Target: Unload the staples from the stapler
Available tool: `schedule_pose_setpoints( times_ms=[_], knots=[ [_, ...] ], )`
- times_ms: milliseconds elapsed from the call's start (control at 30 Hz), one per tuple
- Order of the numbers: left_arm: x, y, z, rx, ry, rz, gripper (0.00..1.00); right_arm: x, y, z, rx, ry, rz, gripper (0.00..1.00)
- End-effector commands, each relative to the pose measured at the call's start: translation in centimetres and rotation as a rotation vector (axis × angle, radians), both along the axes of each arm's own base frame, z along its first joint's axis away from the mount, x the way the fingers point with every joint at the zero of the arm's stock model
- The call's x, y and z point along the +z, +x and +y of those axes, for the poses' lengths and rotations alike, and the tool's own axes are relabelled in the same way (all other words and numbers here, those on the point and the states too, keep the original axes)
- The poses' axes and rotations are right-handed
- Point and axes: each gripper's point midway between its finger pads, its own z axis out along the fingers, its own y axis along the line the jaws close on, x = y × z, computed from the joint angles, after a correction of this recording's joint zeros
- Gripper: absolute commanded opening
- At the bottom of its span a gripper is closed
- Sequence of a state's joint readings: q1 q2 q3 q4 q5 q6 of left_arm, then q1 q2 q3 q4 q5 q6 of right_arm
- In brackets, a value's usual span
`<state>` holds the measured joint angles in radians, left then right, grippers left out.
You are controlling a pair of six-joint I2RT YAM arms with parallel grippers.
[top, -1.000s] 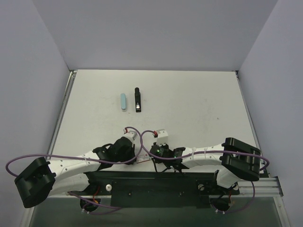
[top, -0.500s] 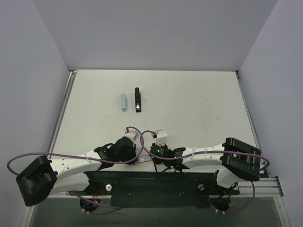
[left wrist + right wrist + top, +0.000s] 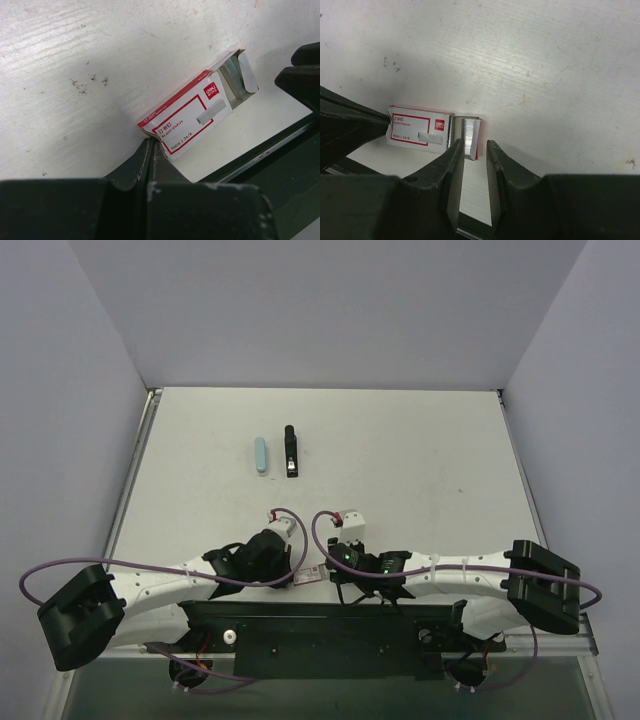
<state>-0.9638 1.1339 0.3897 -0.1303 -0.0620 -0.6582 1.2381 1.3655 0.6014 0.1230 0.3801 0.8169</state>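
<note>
Right end effector is closing over the open staple box at the counter's near edge (left end effector clenched alongside). The stapler lies far back, probably emptied.

A robot test bench in a laboratory is shown: a bare white table is boxed in on three sides by plain pale walls. Two robot arms are bolted to a black metal rail at its near edge, and purple cables are left looped in the open.
</note>
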Motion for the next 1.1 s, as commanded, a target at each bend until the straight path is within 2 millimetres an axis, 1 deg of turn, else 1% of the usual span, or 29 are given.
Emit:
schedule_pose_setpoints(
  times_ms=[0, 33, 100, 167, 600, 1067],
  knots=[
    [0.2, -0.3, -0.1, -0.016, 0.013, 0.008, 0.0, 0.4, 0.7, -2.3, -0.074, -0.05, -0.04, 0.16],
    [0.3, -0.3, -0.1, -0.016, 0.012, 0.007, 0.0, 0.4, 0.8, -2.4, -0.079, -0.052, -0.041, 0.1],
    [0.3, -0.3, -0.2, -0.017, 0.013, 0.006, 0.0, 0.2, 0.9, -2.6, -0.089, -0.057, -0.038, 0.04],
    [0.4, -0.3, -0.3, -0.017, 0.009, 0.003, 0.0, -0.1, 1.0, -2.6, -0.091, -0.067, -0.03, 0.01],
    [0.2, -0.5, -0.1, -0.019, 0.016, 0.004, 0.0, -1.5, 0.9, -1.2, -0.071, -0.043, 0.011, 0.0],
    [0.0, -0.6, 0.0, -0.02, 0.016, 0.007, 0.0, -1.9, 0.8, -0.2, -0.049, -0.028, 0.023, 0.0]
  ],
)
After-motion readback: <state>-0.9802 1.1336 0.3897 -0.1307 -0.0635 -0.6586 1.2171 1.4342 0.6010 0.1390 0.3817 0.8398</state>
